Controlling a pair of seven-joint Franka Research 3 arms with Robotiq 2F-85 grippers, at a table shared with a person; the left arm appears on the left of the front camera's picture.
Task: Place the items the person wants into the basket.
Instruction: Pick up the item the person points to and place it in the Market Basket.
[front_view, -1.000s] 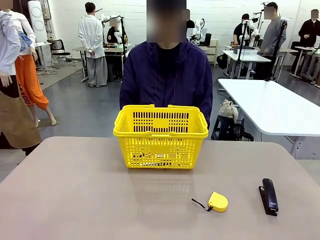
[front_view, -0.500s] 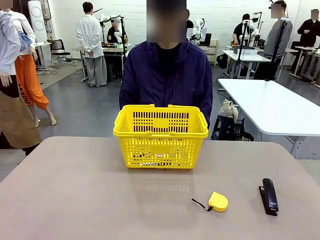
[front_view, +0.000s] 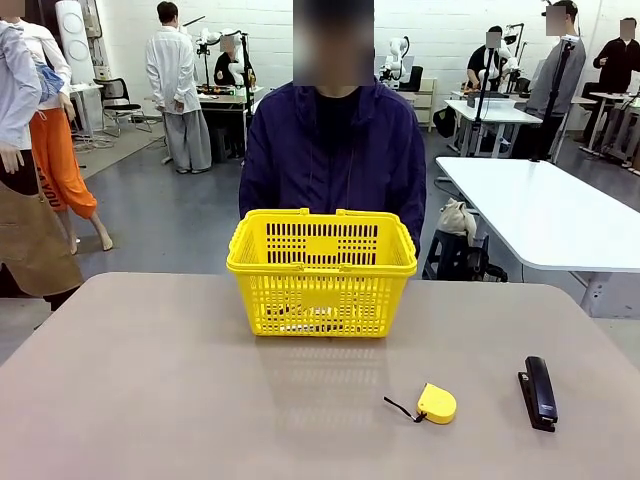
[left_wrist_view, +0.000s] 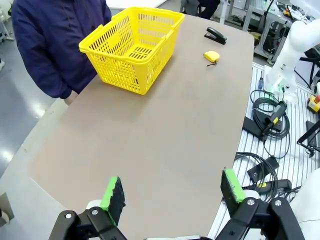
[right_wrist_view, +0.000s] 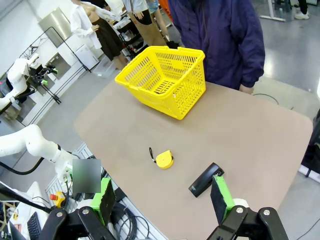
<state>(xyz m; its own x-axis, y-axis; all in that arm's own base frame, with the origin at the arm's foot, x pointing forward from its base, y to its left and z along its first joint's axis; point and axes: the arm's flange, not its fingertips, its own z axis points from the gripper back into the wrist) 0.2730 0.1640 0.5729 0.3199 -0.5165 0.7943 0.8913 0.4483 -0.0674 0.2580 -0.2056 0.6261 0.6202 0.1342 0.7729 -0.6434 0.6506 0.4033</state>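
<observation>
With both sets of jaws spread and empty above the worktop (left_wrist_view: 165, 145), we judged it best to await the person (front_view: 335, 150) before approaching the basket (front_view: 321, 272).

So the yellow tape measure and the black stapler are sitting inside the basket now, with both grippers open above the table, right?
Not quite. The front view shows the tape measure and stapler on the table, outside the basket. Both the left gripper and right gripper are open.

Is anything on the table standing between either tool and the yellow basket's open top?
Nothing visible does. The basket sits at the far side by the person, top open. The tape measure and stapler lie low to the right, off the path. Left tool and right tool hang open, empty.
</observation>
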